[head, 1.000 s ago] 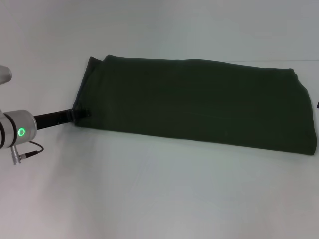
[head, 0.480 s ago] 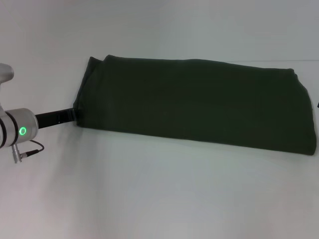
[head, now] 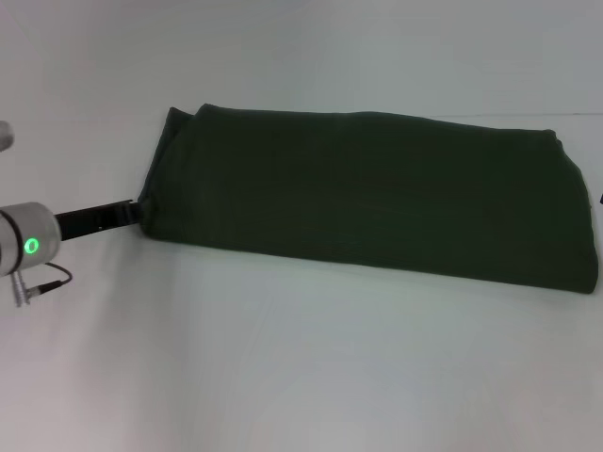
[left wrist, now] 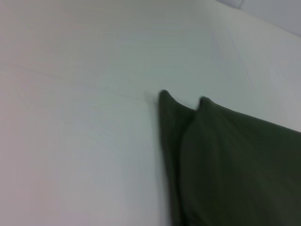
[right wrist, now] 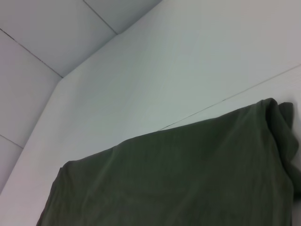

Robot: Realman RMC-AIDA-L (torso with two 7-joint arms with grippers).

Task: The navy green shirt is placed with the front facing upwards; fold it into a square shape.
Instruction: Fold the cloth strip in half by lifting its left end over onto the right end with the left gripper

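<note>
**Left arm at folded shirt's corner**

The navy green shirt (head: 367, 193) lay folded into a long band across the white surface (head: 301, 367), its plain side up, running from the robot's left toward the far right edge of the head view. In the left wrist view, you could see two pointed corners of the cloth stacked one over the other at that end.

Your left end effector (head: 141, 215) sat at the shirt's near left corner, its dark finger (head: 94, 219) reaching in low from the silver wrist with the green light. Whether it was open or clamped on the fabric, you could not tell: the tip merged with the dark cloth.

Compared with a second before, the wrist had slid outward toward the left edge of the head view, and the small raised tip seen against the corner then no longer showed. The shirt itself had kept its outline and place.

Your right end effector did not show clearly in any view; only a dark sliver touched the head view's right edge, beside the shirt's far end.
</note>
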